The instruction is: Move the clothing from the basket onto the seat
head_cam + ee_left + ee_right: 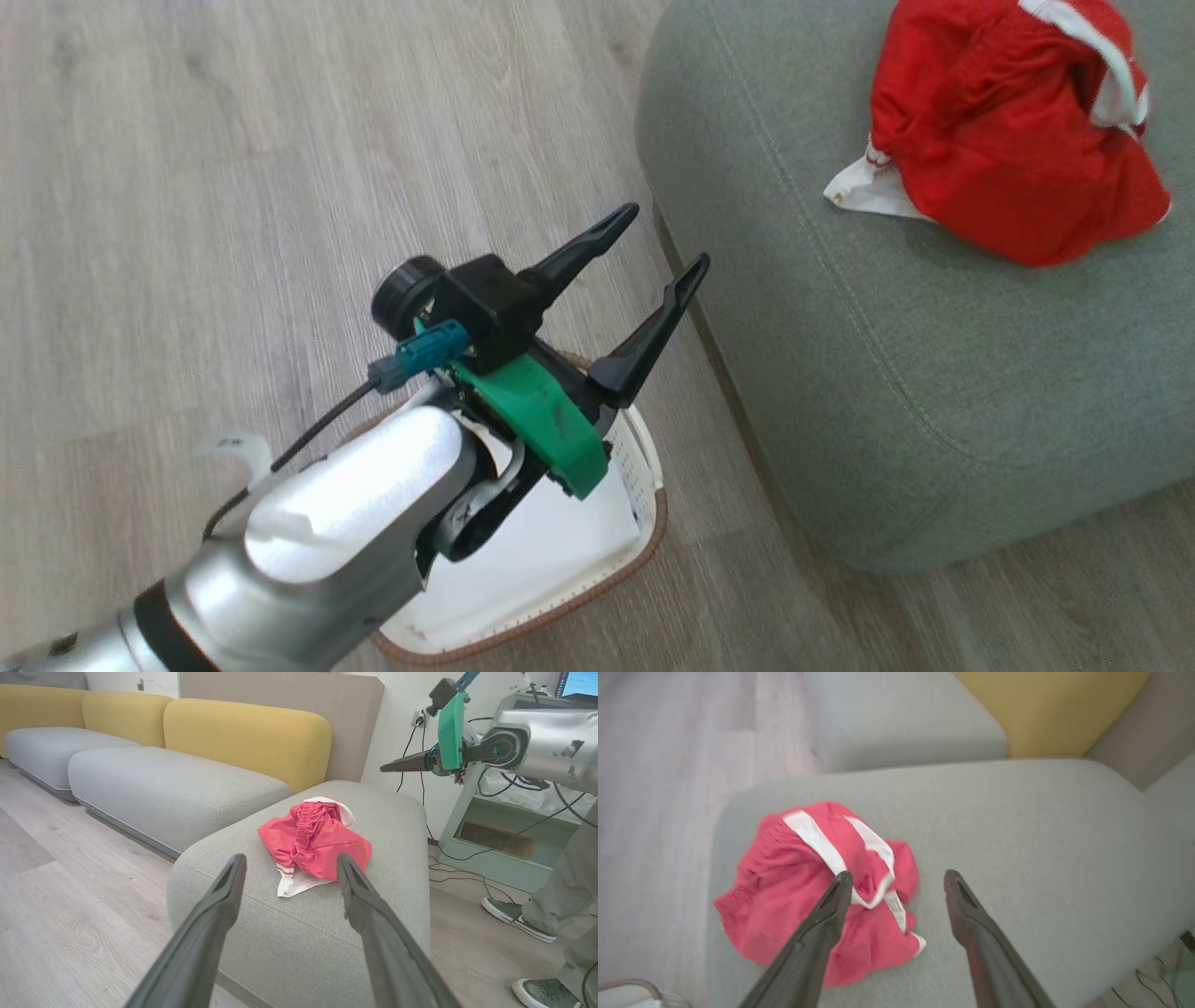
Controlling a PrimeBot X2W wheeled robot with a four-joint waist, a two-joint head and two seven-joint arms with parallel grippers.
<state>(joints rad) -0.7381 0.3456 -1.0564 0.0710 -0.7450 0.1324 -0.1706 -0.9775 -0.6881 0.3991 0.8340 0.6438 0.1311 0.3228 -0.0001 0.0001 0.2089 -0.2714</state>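
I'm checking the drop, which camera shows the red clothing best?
The left wrist view: the clothing lies sharp and almost whole on the seat. The head view cuts it off at the top edge; the right wrist view is blurred, the right pincer hiding part.

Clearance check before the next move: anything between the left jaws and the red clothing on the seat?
Nothing visible. The left gripper, jaws open, hangs above the basket; only bare seat lies between it and the clothing.

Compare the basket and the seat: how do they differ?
The basket is small, white plastic with a brown rim; the seat is far larger, grey-green fabric. A flat white thing lies in the basket's bottom; the seat bears the red clothing. Both rest on the wood floor.
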